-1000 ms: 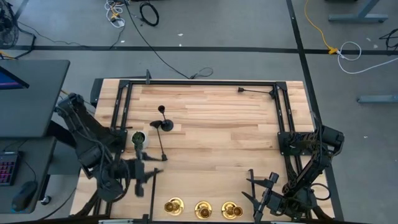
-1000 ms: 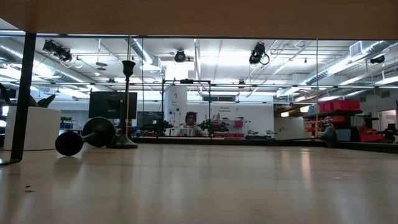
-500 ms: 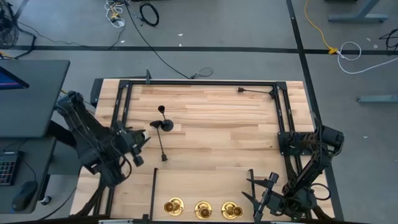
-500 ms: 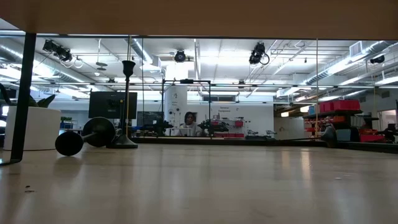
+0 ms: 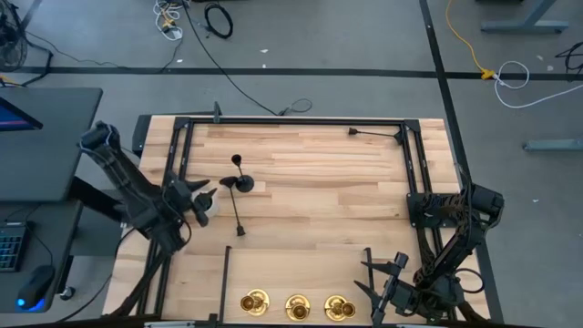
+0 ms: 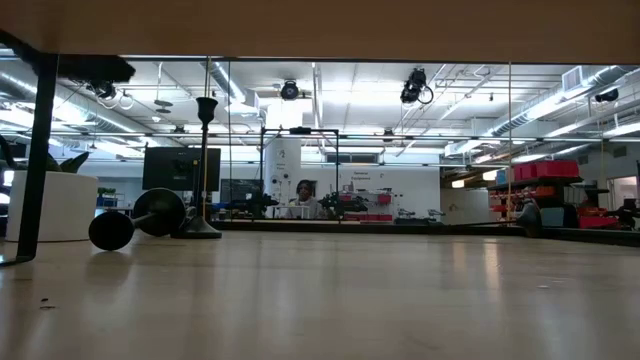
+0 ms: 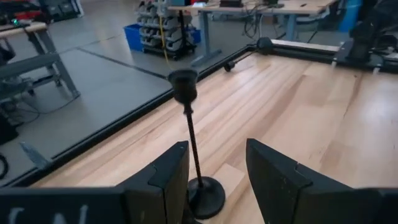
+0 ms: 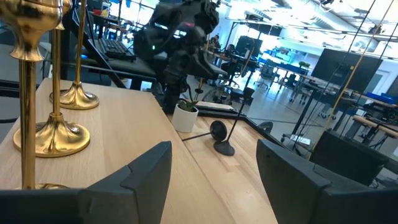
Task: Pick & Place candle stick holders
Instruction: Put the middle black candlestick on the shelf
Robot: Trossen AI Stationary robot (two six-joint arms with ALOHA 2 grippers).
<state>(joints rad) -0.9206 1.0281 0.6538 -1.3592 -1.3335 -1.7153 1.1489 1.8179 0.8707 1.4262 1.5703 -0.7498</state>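
candle stick holders are in three places: three brass ones (image 5: pixel 297 306) in a row along the table's (image 5: pixel 319 191) near edge, and black ones toward the left edge, one upright (image 5: pixel 240 173), one lying flat (image 5: pixel 239 215) just beside it, and another black one alone at the far right corner. a small white pot (image 5: pixel 206 204) sits by the left edge. the left gripper (image 5: pixel 202 202), fingers parted and grasping nothing, hangs over that pot, facing the upright black holder. the right gripper (image 5: pixel 383 278), also released and empty, waits at the near right corner.

Robotics lab: workbenches (image 7: pixel 292 6), monitors (image 6: pixel 181 168), exposed ceiling ducts (image 6: pixel 560 100).
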